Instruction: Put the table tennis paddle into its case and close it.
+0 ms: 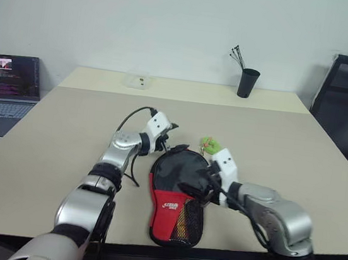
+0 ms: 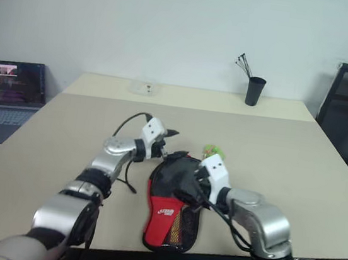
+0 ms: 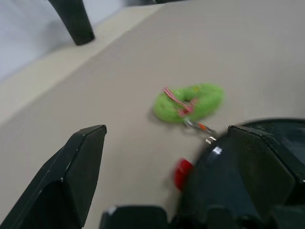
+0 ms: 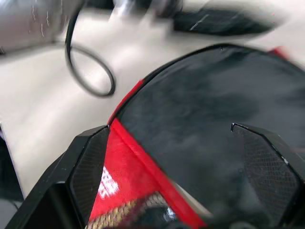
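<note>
Hiding part of case [image 1: 175, 197], right gripper [image 1: 200, 188], seemingly empty

The case [image 1: 177, 197] is black over its rounded far part and red on the near panel, with a white logo printed across the red (a dark mesh pocket over red and yellowish tones sits at the near end). Its zip pull [image 3: 189, 101] is bright fuzzy green with a red-and-white cord. The table [image 1: 66, 129] is pale beige, a lighter cream strip along the far edge. A black cup [image 1: 248, 83] holds dark sticks at far right. The laptop [image 1: 4, 93] at left shows a dark screen with coloured lines of text.
</note>
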